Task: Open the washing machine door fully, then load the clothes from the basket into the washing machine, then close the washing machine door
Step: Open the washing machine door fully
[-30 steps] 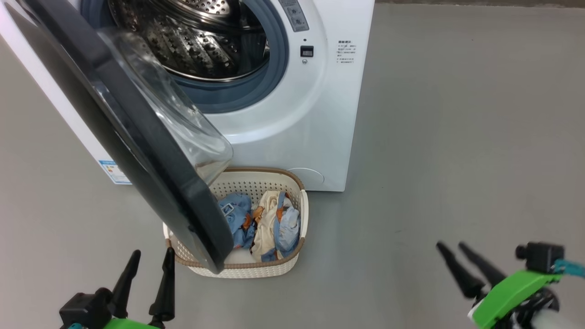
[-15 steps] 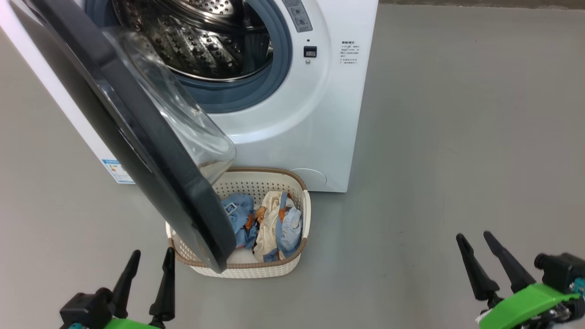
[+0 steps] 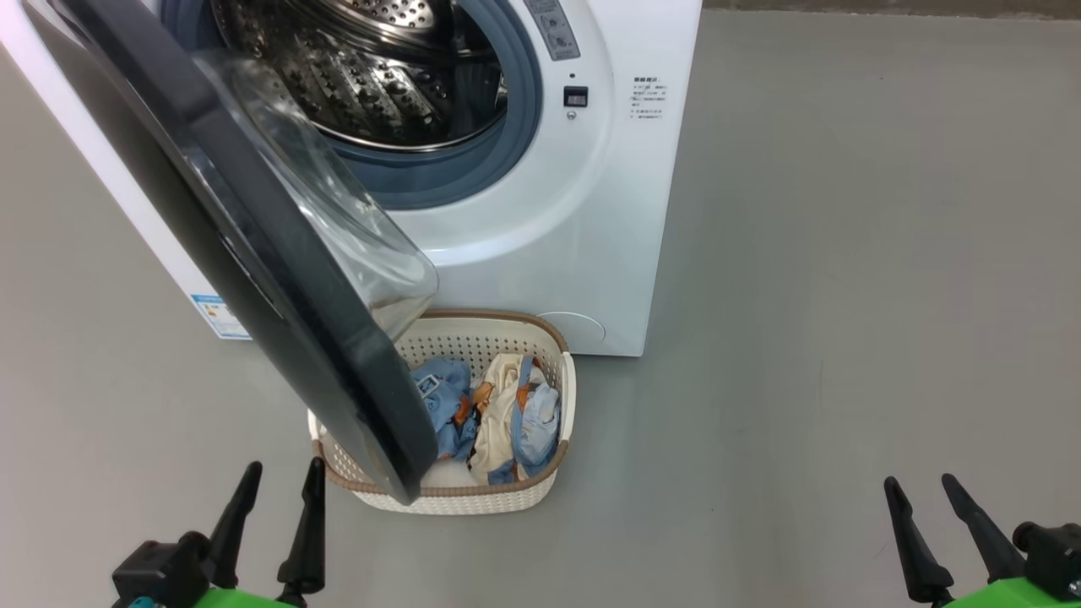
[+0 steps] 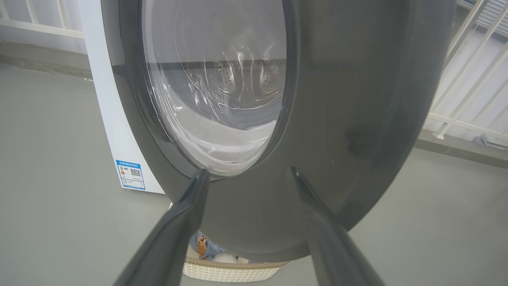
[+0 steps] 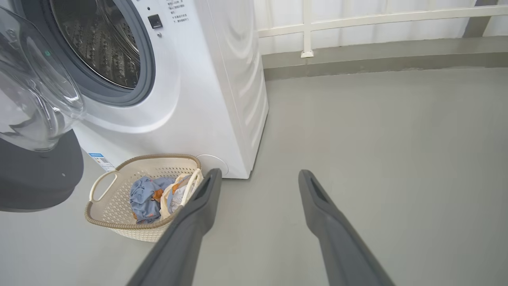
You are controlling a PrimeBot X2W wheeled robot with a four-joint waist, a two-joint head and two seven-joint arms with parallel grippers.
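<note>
The washing machine [image 3: 583, 211] [image 5: 222, 87] stands ahead with its steel drum bare. Its black-rimmed door [image 3: 253, 253] [image 4: 337, 119] [image 5: 35, 171] hangs partly swung out over the left of the basket [image 3: 507, 498] [image 5: 119, 228]. In the basket lie the clothes: a light blue piece [image 3: 443, 397] [image 5: 145, 196] and a cream one with blue trim [image 3: 507, 414] [image 5: 176, 190]. My left gripper [image 3: 283, 473] [image 4: 246, 172] is open, close before the door's outer face. My right gripper [image 3: 916, 490] [image 5: 258, 174] is open over bare floor, far right of the basket.
Grey floor [image 3: 844, 253] spreads wide to the machine's right. A white railing [image 5: 357, 20] and low kerb run along the back. A blue label [image 4: 131, 174] sits low on the left of the machine's front.
My right gripper has dropped back toward the lower right corner of the head view, away from the basket. The left gripper, door and basket have kept still.
</note>
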